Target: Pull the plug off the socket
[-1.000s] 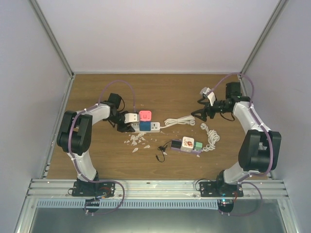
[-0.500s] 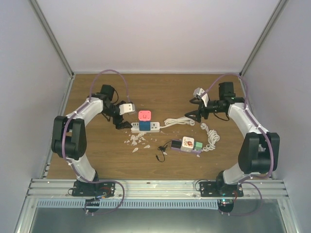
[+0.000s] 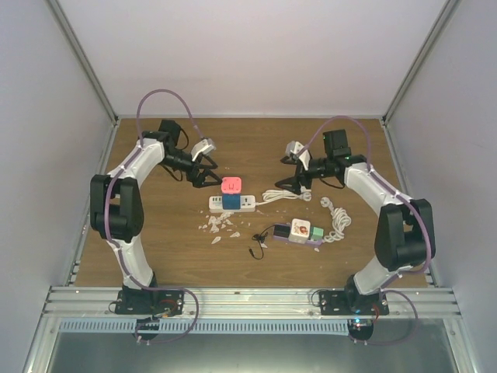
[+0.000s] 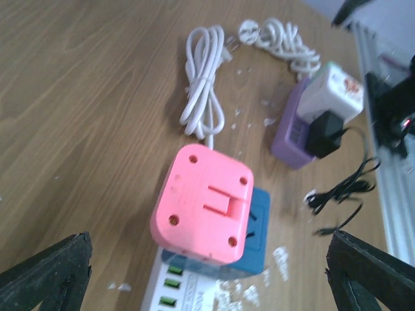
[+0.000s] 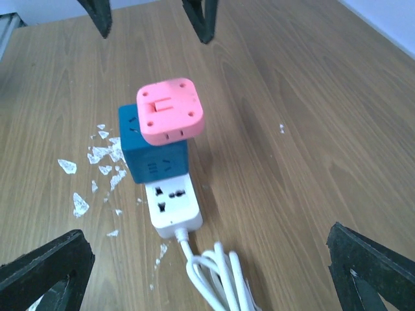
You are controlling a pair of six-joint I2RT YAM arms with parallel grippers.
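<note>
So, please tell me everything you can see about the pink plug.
The pink plug is a rounded cube, apparently of matte plastic. Its top face shows four small holes near the corners and a rectangular tab in the middle. It sits on top of the blue adaptor, which stands on the white power strip. Nothing else touches it.

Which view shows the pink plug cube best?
The left wrist view: the pink plug cube fills the centre, its face holes and slot sharp. The right wrist view shows it smaller, stacked on the blue cube. The top view shows only a small pink square.
</note>
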